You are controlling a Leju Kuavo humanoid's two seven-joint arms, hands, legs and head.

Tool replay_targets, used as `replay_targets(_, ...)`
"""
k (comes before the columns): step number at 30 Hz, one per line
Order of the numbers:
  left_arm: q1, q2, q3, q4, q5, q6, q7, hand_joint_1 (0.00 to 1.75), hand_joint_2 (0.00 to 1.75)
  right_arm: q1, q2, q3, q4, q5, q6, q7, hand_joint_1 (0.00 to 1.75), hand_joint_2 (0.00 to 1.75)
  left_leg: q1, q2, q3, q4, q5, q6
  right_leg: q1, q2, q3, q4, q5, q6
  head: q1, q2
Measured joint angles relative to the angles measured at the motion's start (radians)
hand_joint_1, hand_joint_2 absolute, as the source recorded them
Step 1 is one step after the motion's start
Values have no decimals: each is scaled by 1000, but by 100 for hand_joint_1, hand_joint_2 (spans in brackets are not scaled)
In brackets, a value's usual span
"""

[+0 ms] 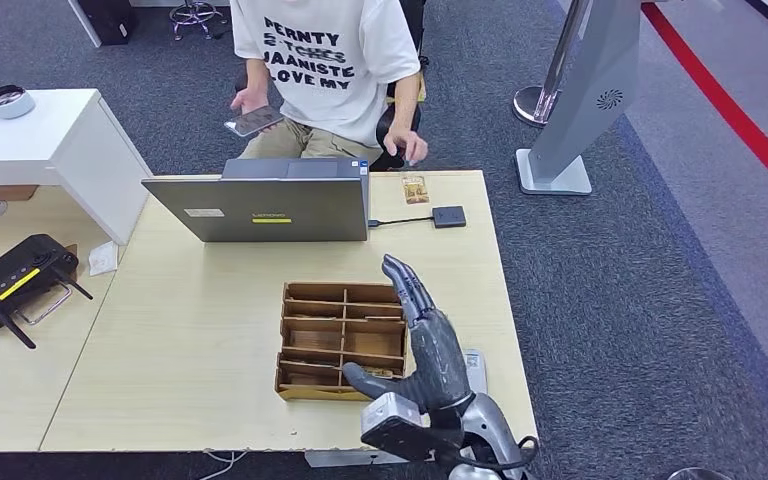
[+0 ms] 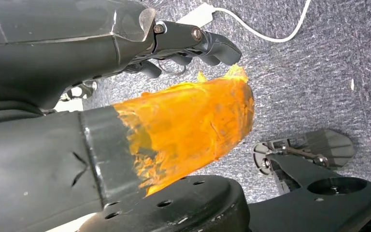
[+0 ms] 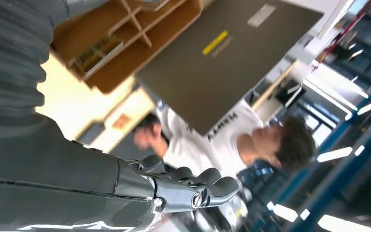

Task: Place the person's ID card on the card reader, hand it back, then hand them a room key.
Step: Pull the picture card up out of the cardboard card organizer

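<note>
The light wooden table is the biggest thing, and I place everything else from it. On the far side of the table a person in a white printed T-shirt sits and holds a phone in one hand; the other hand hangs near the far edge. A grey laptop stands on the far half of the table, with its lid turned toward the robot. The brown wooden organizer with several compartments lies on the near half of the table, toward the right.

The right hand is raised above the near right part of the table, over the right edge of the organizer. Its fingers are stretched out and close together, the thumb points to the side, and it holds nothing. The left hand hangs low, away from the table, above grey carpet; its fingers are open with nothing in them.

The small black card reader lies right of the laptop, joined to it by a cable. The ID card lies just beyond the reader, at the far edge of the table, close to the person.
</note>
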Motion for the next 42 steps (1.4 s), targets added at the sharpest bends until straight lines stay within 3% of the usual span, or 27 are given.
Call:
replay_targets(5,0,0,0,0,-7,-2,0,0,0,-5,0,24,16,100,-44,22,0,175,0,0,0,0,0,0,0,0,0,0,0,0,0,0)
replay_targets(6,0,0,0,0,-8,-2,0,0,0,-6,0,26,18,107,-47,25,17,175,0,0,0,0,0,0,0,0,0,0,0,0,0,0)
replay_targets(9,0,0,0,0,-11,-3,0,0,0,-11,-1,33,26,152,-65,36,146,175,0,0,0,0,0,0,0,0,0,0,0,0,0,0)
replay_targets(10,0,0,0,0,-13,-3,0,0,0,-14,-1,37,30,174,-74,42,172,175,0,0,0,0,0,0,0,0,0,0,0,0,0,0)
replay_targets(11,0,0,0,0,-15,-3,0,0,0,-17,-1,39,33,193,-81,48,175,175,0,0,0,0,0,0,0,0,0,0,0,0,0,0)
replay_targets(22,-1,-1,0,0,-33,-10,4,0,0,-42,-8,69,83,379,-129,134,175,175,0,0,0,0,0,0,0,0,0,0,0,0,0,0)
replay_targets(33,-2,-1,0,0,-40,-12,5,0,0,-64,-16,77,124,429,-127,168,173,175,0,0,0,0,0,0,0,0,0,0,0,0,0,0)
replay_targets(36,-3,-1,0,0,-43,-12,6,0,0,-73,-18,77,134,441,-119,180,147,175,0,0,0,0,0,0,0,0,0,0,0,0,0,0)
replay_targets(40,-6,-1,0,0,-50,-16,13,0,0,-95,-19,81,160,456,-85,200,73,175,0,0,0,0,0,0,0,0,0,0,0,0,0,0)
replay_targets(42,-7,-1,0,0,-54,-17,14,0,0,-110,-19,87,177,459,-75,204,63,175,0,0,0,0,0,0,0,0,0,0,0,0,0,0)
